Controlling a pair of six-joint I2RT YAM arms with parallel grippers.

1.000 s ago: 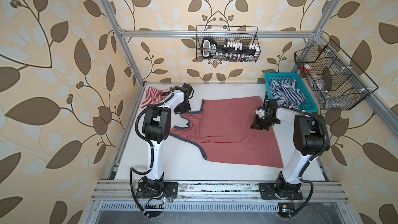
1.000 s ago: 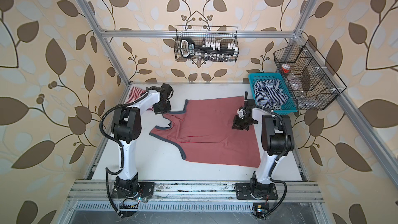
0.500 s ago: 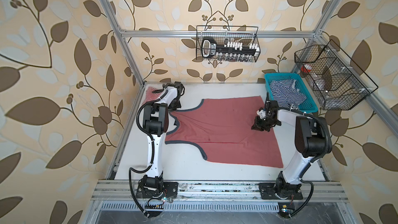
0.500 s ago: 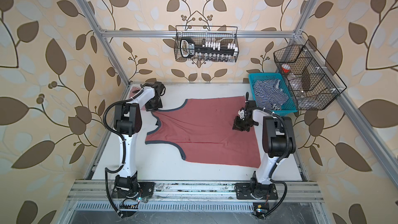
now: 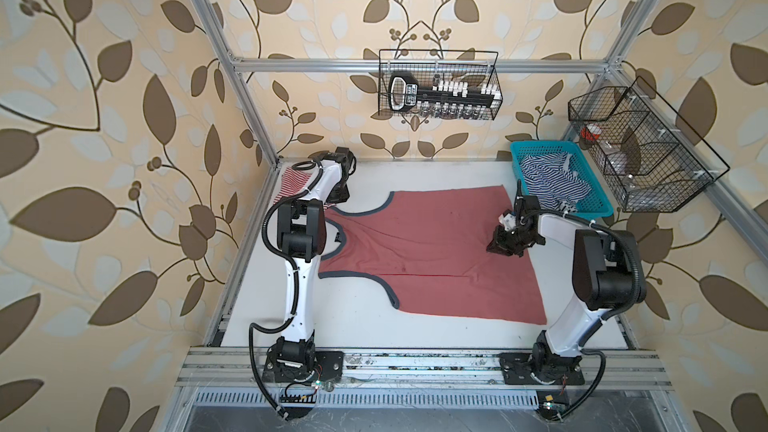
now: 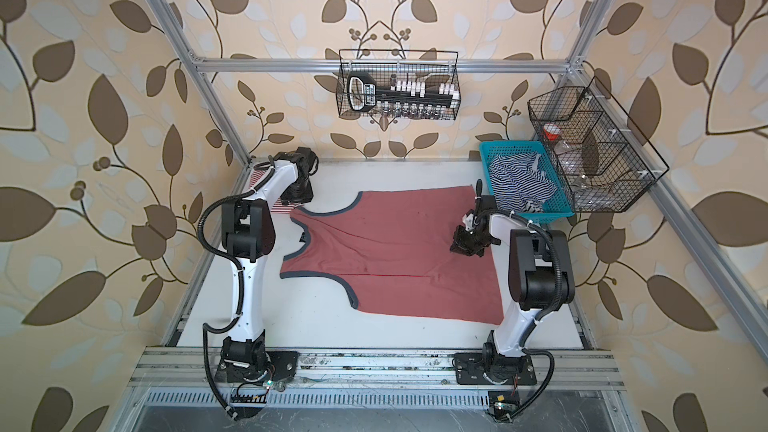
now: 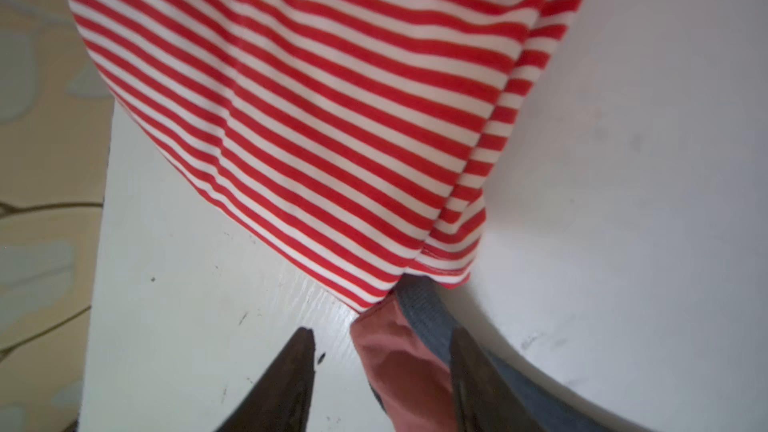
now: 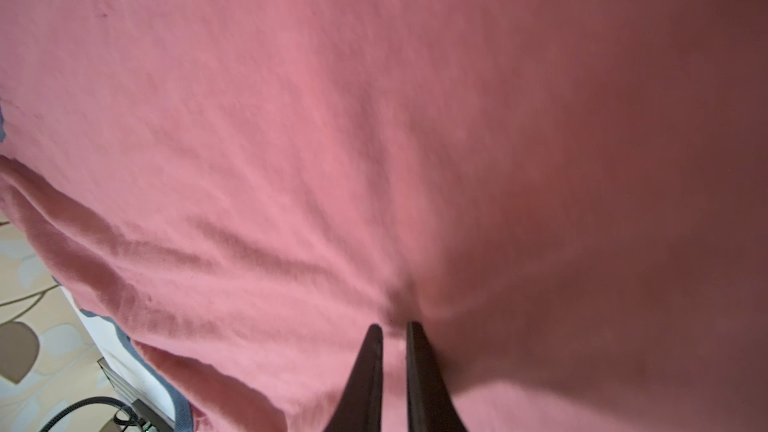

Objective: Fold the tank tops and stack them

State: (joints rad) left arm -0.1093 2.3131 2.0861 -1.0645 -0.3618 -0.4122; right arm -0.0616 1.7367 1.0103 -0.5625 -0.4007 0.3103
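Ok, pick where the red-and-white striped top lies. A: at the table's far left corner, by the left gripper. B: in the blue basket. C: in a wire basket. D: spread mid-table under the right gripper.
A: the red-and-white striped top lies at the far left corner of the table beside the left gripper; the blue basket holds navy-striped cloth.

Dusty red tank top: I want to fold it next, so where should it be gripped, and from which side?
Probably the navy-trimmed shoulder strap at the left-arm end of the dusty red tank top, coming down from above. The top lies flat, and that narrow strap end lies on the table below the open fingers of the left gripper.
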